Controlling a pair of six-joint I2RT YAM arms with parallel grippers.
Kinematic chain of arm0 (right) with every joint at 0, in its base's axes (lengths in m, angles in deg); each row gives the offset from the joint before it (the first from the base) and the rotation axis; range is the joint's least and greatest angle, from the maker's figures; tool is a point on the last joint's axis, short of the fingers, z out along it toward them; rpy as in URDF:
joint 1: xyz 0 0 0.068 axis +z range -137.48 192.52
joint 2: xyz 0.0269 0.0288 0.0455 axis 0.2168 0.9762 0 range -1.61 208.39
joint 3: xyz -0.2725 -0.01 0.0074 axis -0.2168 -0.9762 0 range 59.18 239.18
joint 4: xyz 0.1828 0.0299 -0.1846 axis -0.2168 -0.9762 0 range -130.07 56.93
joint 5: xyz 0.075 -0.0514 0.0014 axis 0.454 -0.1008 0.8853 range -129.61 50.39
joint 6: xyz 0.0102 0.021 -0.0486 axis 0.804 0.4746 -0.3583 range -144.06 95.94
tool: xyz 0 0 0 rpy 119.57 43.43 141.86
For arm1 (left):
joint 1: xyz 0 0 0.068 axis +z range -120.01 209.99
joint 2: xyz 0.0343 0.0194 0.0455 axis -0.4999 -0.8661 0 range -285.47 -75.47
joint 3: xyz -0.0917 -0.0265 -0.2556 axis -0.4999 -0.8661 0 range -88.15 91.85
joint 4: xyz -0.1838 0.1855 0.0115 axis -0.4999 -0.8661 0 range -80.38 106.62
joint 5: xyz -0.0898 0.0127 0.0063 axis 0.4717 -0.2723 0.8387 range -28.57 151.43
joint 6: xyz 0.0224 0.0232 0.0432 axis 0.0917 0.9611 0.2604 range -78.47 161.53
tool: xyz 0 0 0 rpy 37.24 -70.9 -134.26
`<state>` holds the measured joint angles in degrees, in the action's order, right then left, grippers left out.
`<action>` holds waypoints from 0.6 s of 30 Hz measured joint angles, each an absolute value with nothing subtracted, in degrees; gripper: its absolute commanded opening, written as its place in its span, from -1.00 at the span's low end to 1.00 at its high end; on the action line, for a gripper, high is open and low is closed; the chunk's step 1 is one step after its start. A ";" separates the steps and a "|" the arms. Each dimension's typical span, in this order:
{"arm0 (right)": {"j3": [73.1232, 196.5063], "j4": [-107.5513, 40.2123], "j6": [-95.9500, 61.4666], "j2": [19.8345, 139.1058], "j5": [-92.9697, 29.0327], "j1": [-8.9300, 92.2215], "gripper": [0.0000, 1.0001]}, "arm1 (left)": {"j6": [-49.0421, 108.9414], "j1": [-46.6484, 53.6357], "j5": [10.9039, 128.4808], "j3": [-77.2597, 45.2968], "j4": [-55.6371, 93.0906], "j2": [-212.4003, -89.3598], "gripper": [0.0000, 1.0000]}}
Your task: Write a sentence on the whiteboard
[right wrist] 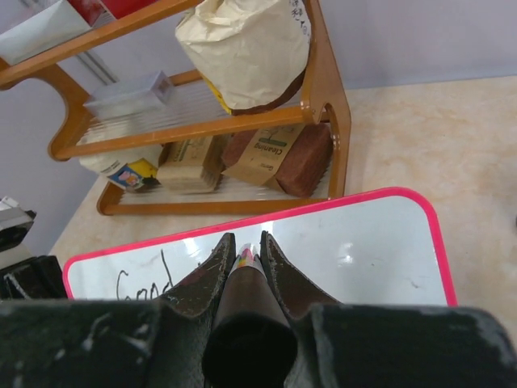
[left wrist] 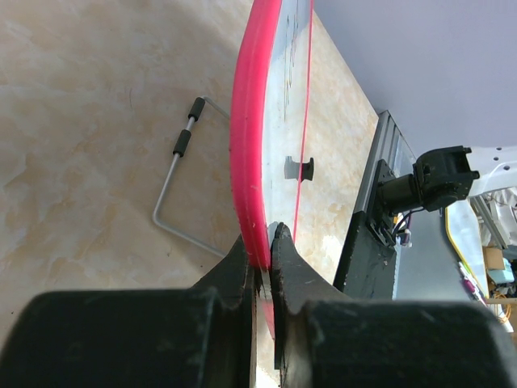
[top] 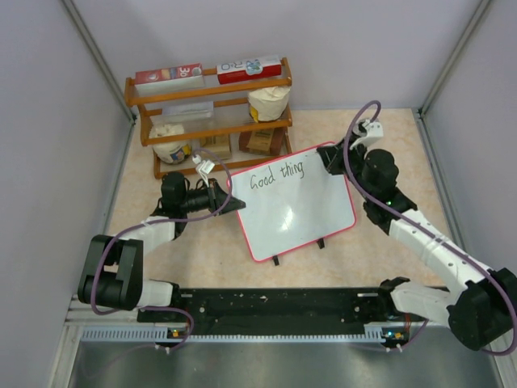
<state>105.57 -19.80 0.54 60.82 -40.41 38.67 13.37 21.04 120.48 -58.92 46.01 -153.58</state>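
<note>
While my left gripper (top: 229,202) pinches the left edge of the whiteboard (top: 299,222), the board sits in the middle of the table (top: 206,252), just in front of the wooden rack (top: 210,101). I read "Good thing" in the sentence (top: 277,175) along its top. At the board's upper right corner, my right gripper (right wrist: 245,242) is closed around a dark marker (right wrist: 247,319).

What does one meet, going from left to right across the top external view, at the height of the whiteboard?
left end effector → whiteboard → right arm. The right end effector overlaps the whiteboard, so it is left out.
</note>
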 measured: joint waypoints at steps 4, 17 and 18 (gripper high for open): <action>106.80 -19.93 -0.11 62.51 -41.33 38.32 -1.00 | 13.37 21.04 120.46 -58.92 46.01 -153.58 -1.00; 106.86 -20.71 -0.59 65.37 -42.13 38.23 -1.00 | 13.37 21.04 120.46 -58.92 46.01 -153.58 -1.00; 106.86 -20.69 -0.68 65.44 -42.20 38.23 -1.00 | 13.37 21.04 120.46 -58.92 46.01 -153.58 -1.00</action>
